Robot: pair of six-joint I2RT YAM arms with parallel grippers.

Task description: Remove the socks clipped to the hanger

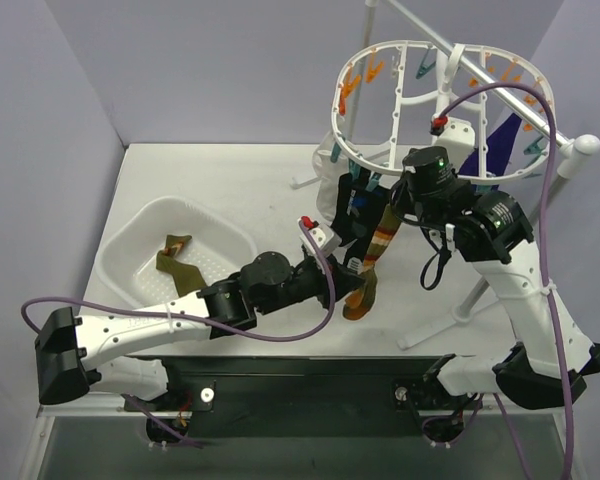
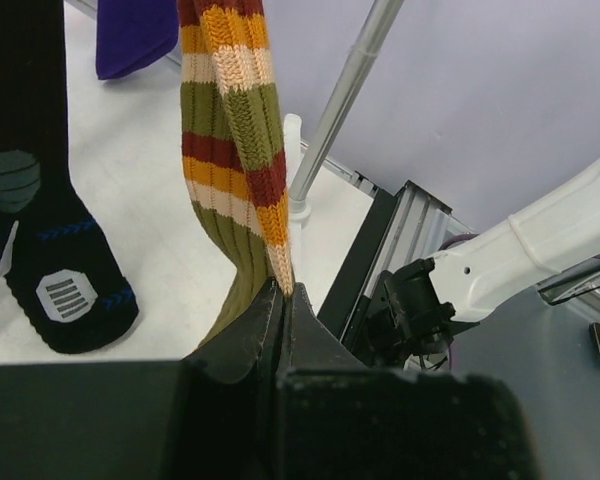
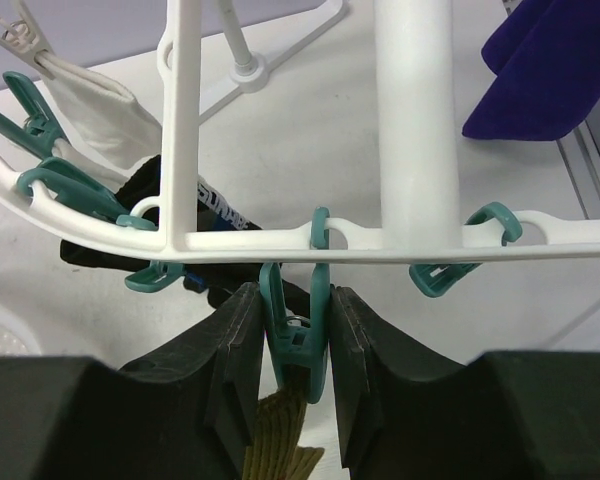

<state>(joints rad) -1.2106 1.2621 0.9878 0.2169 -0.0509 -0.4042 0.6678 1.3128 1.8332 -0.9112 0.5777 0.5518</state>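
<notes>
So here's where you're at: your left gripper (image 2: pixel 282 295) is clamped tight on the lower end of the striped sock (image 2: pixel 230 130), the knit one with orange, olive, dark red and cream bands. Its jaws are pressed together with the fabric pinched right at the tips. From the top view, that sock hangs off the near side of the hanger (image 1: pixel 395 100), the white oval ring up on its stand at the back right of the table (image 1: pixel 230 180). The sock curves over to where you've got hold of it. Your right gripper (image 3: pixel 295 300) is up at the frame with its two black pads pressed on either side of a teal clip (image 3: pixel 292 345), squeezing it. Some olive ribbed knit pokes out below that clip. In the left wrist view, a black sock (image 2: pixel 40 200) with white print hangs just beside the striped one, on its left. A purple sock (image 3: pixel 550 80) dangles further back, and in the right wrist view a white sock (image 3: pixel 90 120) is clipped at the ring's edge. Over on the left of the table you've got the white perforated tub (image 1: pixel 130 235), with an olive-brown sock (image 1: pixel 175 262) lying inside it.
</notes>
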